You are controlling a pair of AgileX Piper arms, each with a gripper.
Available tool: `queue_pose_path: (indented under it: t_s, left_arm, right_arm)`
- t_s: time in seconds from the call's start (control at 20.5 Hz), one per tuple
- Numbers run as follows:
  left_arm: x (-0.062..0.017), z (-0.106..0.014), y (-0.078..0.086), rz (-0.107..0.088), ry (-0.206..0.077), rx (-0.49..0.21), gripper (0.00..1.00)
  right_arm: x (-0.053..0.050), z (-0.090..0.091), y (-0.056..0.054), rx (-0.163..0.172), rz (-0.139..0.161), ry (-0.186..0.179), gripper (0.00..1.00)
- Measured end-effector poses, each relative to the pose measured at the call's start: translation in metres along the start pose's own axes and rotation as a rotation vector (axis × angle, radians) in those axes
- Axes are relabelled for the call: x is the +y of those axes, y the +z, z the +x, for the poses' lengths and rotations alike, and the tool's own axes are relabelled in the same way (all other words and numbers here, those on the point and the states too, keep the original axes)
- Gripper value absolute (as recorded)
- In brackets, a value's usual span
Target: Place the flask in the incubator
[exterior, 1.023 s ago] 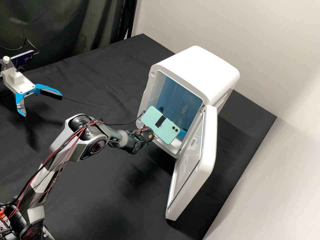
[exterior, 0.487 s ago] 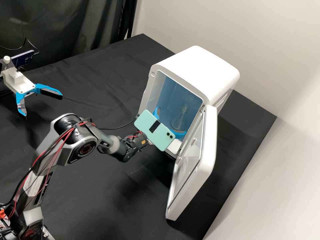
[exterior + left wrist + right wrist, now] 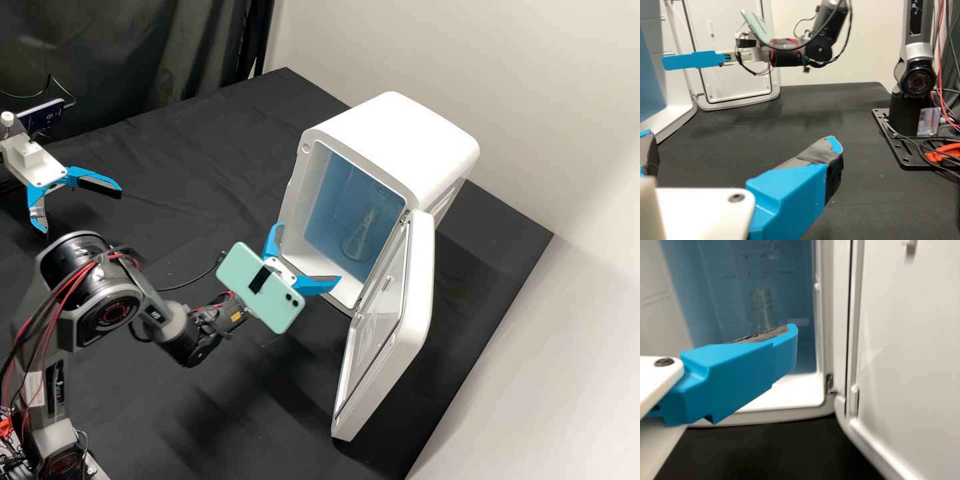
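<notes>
- A clear glass flask [image 3: 361, 235] stands upright on the floor of the white incubator [image 3: 400, 133], toward the back of its blue-lit chamber.
- The incubator's door [image 3: 393, 313] hangs wide open, swung out to the side of the opening, over the black bench [image 3: 200, 147].
- The right gripper [image 3: 298, 263] sits at the lower front lip of the opening, outside the chamber, its two blue fingers spread wide and holding nothing; the flask is apart from it, deeper inside.
- A mint-green phone [image 3: 260, 287] is mounted on the right arm's wrist, just behind the gripper.
- The left gripper [image 3: 67, 200] hovers above the bench well apart from the incubator, jaws wide and empty.
- From the left wrist view, the right arm stretches across in front of the open door.
</notes>
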Motion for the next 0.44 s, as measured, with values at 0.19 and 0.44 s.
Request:
queue_pose_path:
  t_s: [0.19, 0.44]
  left_arm:
    - [0.0028, -0.002, 0.001, 0.005, 0.013, 0.008, 1.00]
    - [0.0039, -0.003, 0.001, -0.083, 0.020, 0.010, 1.00]
  right_arm:
    - [-0.008, -0.041, -0.008, -0.011, 0.006, -0.033, 1.00]
    - [-0.011, -0.072, -0.012, -0.010, 0.007, -0.046, 1.00]
